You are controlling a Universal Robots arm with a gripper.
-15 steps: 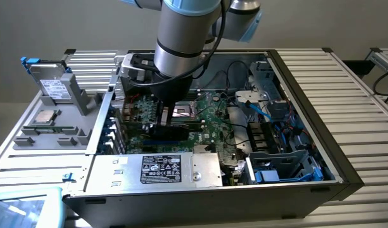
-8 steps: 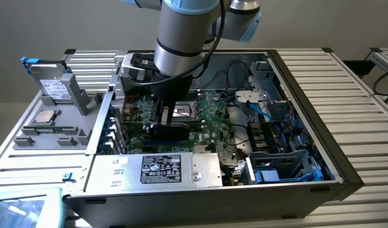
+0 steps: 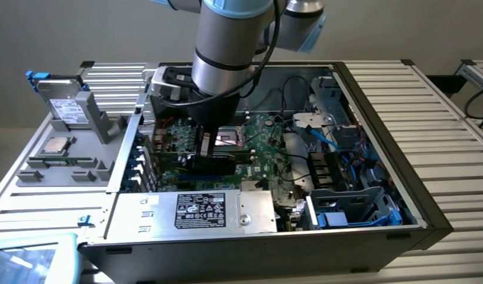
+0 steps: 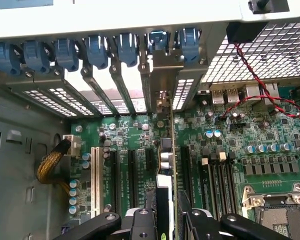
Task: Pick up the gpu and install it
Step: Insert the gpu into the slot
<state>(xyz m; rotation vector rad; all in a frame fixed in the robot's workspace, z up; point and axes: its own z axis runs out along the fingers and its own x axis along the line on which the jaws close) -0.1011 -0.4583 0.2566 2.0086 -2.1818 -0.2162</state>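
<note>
My gripper (image 4: 168,226) is shut on the gpu (image 4: 166,165), which I see edge-on as a thin upright card running from between the fingers (image 4: 142,222) toward the case's rear slot openings. Its metal bracket end lies against one of those openings. The card stands over an expansion slot of the green motherboard (image 4: 270,150); whether it is seated I cannot tell. In the exterior view the gripper (image 3: 207,151) reaches down into the open computer case (image 3: 430,219), with the gpu (image 3: 229,155) as a dark strip just above the motherboard (image 3: 265,148).
Blue slot latches (image 4: 97,50) line the case's rear wall. A yellow-sleeved cable (image 4: 52,162) and red-black wires (image 4: 260,85) flank the slots, and the CPU socket (image 4: 277,212) lies nearby. The power supply (image 3: 201,210), a drive cage (image 3: 352,207) and a grey parts tray (image 3: 64,148) surround the work area.
</note>
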